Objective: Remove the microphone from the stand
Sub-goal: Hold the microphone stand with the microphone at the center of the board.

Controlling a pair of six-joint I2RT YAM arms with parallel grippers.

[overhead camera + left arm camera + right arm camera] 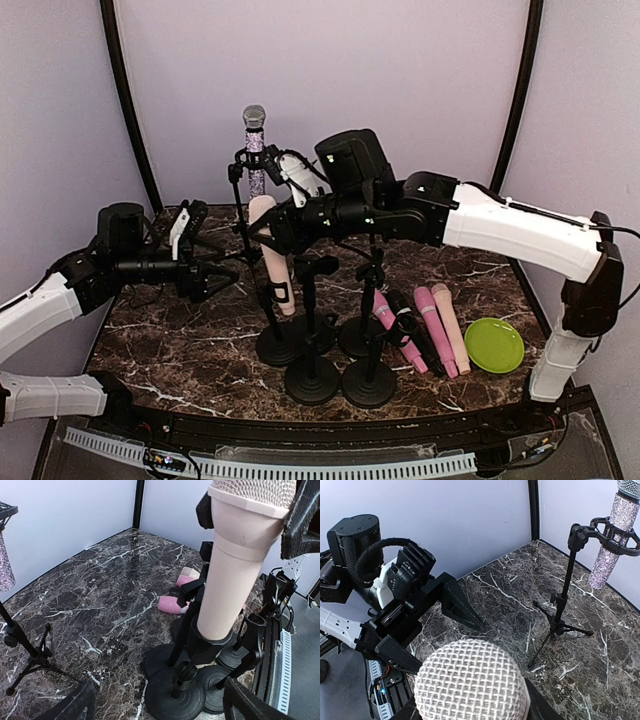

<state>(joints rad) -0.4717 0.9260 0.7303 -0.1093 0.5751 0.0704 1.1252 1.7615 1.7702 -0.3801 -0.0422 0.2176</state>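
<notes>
Right gripper (268, 220) clamps the peach microphone (275, 265); pull along its axis, with the wide-open left gripper (222, 275) at nine o'clock nearing the stand (280, 348).

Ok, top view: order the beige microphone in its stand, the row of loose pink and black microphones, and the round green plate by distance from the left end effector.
1. Beige microphone, in its stand just right of the left end effector.
2. Row of loose pink and black microphones, farther right.
3. Round green plate, far right.
</notes>
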